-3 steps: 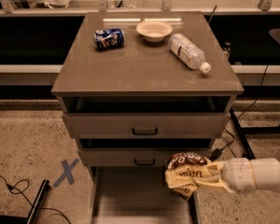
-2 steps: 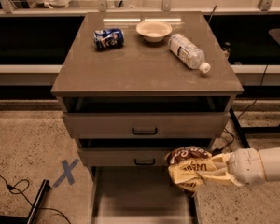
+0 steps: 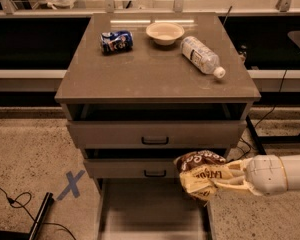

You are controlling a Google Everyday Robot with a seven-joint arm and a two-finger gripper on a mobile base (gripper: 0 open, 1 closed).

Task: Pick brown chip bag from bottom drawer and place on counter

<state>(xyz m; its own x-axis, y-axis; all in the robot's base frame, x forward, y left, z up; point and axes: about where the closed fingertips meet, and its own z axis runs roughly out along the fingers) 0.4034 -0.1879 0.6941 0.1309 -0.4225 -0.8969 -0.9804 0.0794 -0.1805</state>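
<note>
The brown chip bag (image 3: 199,171), dark brown on top and cream-yellow below, hangs in the air at the right front of the cabinet, level with the middle drawer. My gripper (image 3: 221,176) comes in from the right on a white arm and is shut on the bag's right side. The bottom drawer (image 3: 152,211) is pulled far out below, its grey tray floor bare. The counter (image 3: 155,66) is the grey-brown cabinet top above, well higher than the bag.
On the counter lie a crushed blue can (image 3: 116,41), a cream bowl (image 3: 164,32) and a plastic water bottle (image 3: 202,56) on its side. A blue tape X (image 3: 71,184) marks the floor at left. Cables run along the floor at both sides.
My gripper has carried the chip bag slightly up, away from the bottom drawer. The arm has risen with it.
</note>
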